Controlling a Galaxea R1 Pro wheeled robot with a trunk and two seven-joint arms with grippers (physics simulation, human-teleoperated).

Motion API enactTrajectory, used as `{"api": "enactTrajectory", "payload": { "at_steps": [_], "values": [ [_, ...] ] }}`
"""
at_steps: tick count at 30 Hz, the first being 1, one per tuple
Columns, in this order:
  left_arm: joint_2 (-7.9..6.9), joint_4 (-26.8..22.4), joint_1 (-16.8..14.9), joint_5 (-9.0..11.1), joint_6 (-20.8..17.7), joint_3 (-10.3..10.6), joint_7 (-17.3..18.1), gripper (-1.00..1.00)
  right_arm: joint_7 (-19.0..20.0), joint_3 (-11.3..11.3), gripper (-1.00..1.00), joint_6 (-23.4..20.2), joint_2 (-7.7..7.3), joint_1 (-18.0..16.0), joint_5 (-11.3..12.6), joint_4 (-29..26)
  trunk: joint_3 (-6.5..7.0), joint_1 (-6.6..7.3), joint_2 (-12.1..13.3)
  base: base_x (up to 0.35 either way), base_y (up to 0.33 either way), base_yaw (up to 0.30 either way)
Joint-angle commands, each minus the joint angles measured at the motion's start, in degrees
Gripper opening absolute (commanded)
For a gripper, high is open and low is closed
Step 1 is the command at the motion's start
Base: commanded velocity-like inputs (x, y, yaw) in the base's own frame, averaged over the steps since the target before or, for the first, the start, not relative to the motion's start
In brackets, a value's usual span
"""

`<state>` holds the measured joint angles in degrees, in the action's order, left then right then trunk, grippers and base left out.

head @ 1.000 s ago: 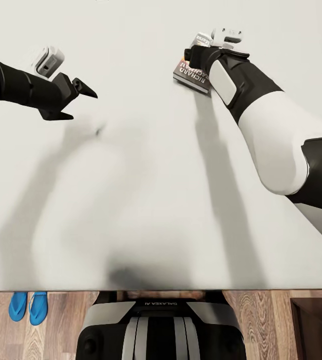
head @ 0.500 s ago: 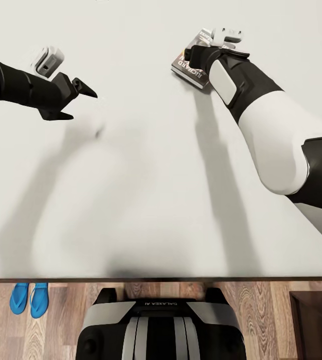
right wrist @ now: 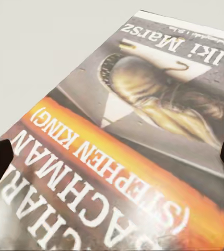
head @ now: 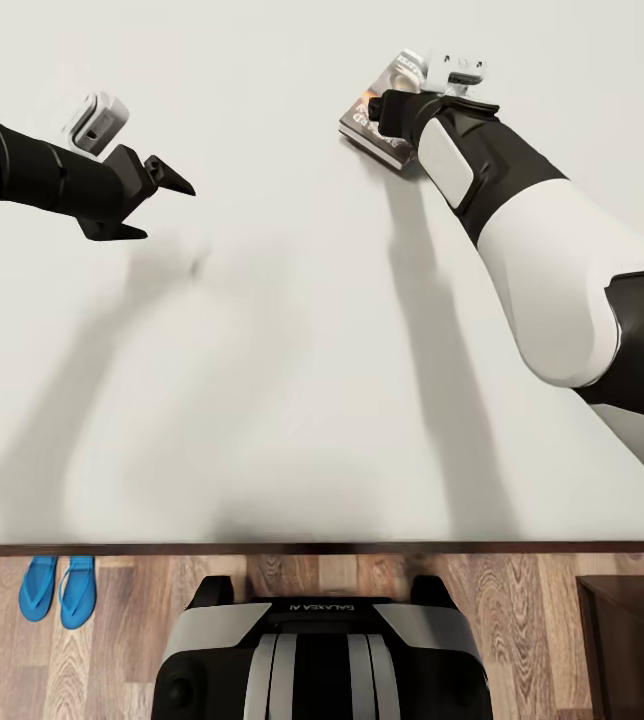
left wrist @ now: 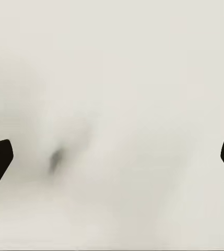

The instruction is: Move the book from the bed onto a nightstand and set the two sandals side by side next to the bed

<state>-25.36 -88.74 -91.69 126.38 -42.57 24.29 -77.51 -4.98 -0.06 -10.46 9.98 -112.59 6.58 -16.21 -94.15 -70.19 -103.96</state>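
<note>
**Book grasp, right arm**

The book (head: pixel 370 128) lies far right on the bed (head: pixel 292 400), under my right gripper (right wrist: pixel 112 157). Jaws are spread across its cover, gripping nothing that I can confirm. I want both tips past the edges, then squeeze and lift flat. Left gripper (head: pixel 167 180) is open, empty.

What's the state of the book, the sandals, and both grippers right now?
Book: lying flat on the bed, face up, under the right gripper.
Sandals: side by side on the floor beside the bed.
Left gripper: open, empty, above the mattress.
Right gripper: open, one fingertip at the book's edge, the other over its cover, not closed on it.
</note>
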Motion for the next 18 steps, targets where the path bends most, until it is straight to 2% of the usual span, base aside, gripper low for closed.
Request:
{"api": "enactTrajectory", "payload": {
  "at_steps": [1,9,18],
  "values": [
    [-0.04,0.0,-0.1,0.3,-0.5,0.0,-0.4,1.00,-0.3,-0.2,1.00,-0.3,0.02,0.0,0.6,4.4,-0.03,0.02,0.0,-0.250,-0.079,0.000],
    [-0.04,0.0,-0.1,0.3,-0.5,-0.1,-0.4,1.00,-0.3,-0.2,1.00,-0.3,0.02,0.0,0.6,4.4,-0.03,0.02,0.0,-0.293,-0.092,0.000],
    [0.00,0.0,-0.1,0.2,-0.5,-0.3,-0.4,1.00,-0.3,-0.5,1.00,-0.6,0.02,-0.5,0.6,4.0,-0.03,0.02,0.0,-0.077,-0.018,0.000]
  ]
}}
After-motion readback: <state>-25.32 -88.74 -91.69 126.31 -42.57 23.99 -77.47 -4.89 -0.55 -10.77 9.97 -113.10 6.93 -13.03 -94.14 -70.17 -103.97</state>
